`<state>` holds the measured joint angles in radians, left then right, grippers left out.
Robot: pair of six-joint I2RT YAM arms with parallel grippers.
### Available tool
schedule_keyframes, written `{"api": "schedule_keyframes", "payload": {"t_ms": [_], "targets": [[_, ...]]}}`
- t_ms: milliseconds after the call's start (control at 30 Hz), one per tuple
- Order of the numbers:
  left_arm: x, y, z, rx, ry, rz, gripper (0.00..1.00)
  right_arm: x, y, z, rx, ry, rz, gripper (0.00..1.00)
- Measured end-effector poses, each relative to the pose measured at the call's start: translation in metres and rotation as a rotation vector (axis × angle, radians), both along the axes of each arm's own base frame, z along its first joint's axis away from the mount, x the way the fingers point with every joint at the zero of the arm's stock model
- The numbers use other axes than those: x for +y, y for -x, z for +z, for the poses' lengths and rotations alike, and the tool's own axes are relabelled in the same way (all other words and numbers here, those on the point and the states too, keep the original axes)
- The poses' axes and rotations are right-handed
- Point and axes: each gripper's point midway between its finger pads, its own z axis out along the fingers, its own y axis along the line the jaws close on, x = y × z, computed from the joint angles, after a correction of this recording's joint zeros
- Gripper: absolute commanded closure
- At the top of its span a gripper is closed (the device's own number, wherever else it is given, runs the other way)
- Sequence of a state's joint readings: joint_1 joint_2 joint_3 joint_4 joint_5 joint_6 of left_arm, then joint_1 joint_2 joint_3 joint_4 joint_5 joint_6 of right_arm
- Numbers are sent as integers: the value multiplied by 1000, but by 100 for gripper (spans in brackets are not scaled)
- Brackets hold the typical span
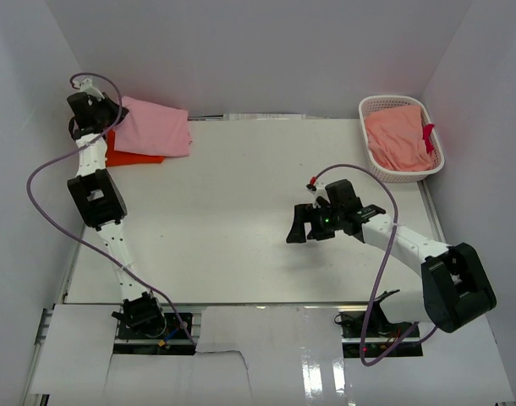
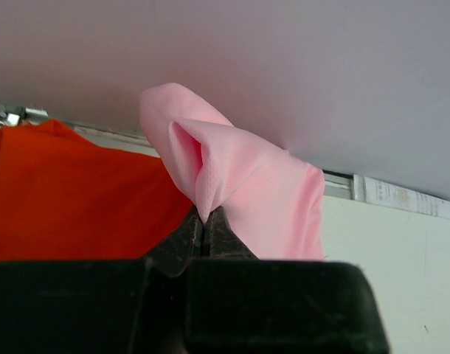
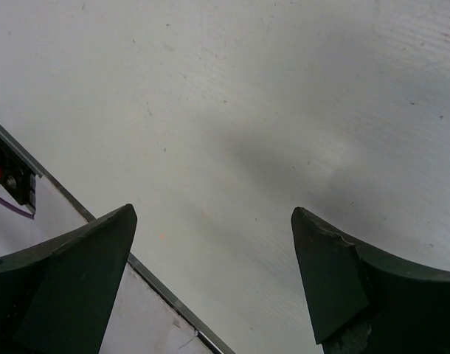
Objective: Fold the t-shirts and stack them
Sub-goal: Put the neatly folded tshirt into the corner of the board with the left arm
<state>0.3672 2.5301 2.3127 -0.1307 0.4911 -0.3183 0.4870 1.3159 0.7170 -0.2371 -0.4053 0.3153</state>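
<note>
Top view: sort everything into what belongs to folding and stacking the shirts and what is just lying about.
For the job:
- pink shirt, pinched by the shut left gripper
- orange shirt, partly under it
- right gripper, open, holding nothing

Lying about:
- white basket
- salmon cloth in it, unclear what it is

White arms (image 1: 116, 245) with black joint blocks (image 1: 97, 199), dark jaws, looped purple cables (image 1: 30, 184)
</note>
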Motion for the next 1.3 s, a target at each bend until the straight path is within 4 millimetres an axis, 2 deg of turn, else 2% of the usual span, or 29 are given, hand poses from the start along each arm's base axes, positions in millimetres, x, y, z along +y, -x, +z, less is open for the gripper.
{"api": "schedule_keyframes", "payload": {"t_ms": [100,333,867,1167,1300], "targets": [[5,-2,9,-23,-18,14,100,4,5,-3,13,6,13,9],[21,-1,10,-32,-49,56,100,8,9,-5,23,8,25,9],[77,12,16,-55,-81,141,100,15,17,-16,56,27,54,9],[77,12,16,-68,-77,120,100,17,20,-21,74,35,63,9],[78,10,10,-72,-79,116,100,19,21,-21,73,33,66,9]]}}
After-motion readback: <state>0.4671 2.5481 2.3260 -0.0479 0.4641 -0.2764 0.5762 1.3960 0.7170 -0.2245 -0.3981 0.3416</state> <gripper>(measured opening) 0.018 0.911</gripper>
